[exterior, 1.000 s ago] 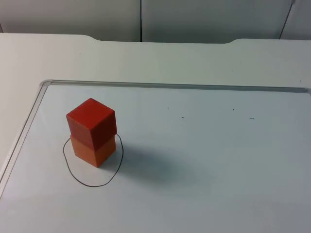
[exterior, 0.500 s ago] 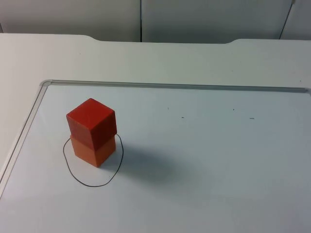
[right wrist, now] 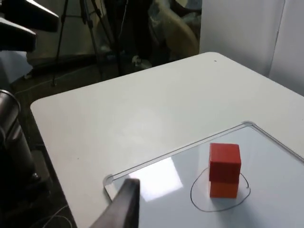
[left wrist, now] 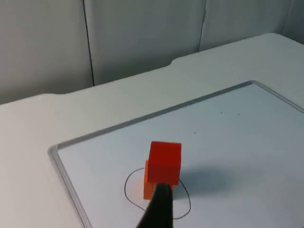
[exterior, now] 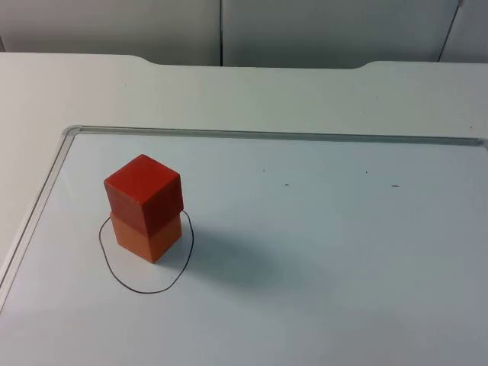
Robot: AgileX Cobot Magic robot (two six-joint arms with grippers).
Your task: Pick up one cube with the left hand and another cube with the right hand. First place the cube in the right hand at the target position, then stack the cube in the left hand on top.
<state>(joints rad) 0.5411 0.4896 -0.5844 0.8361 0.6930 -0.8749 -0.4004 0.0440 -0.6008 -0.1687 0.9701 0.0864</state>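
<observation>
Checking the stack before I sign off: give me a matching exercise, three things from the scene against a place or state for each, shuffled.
Things:
1. red cube
2. orange cube
3. drawn circle

Places or states:
A. a thin dark line on the whiteboard, ringing the stack
B. stands on the board inside the line
C. sits on top of the other cube, slightly turned

Pairs: 1-C, 2-B, 3-A
</observation>
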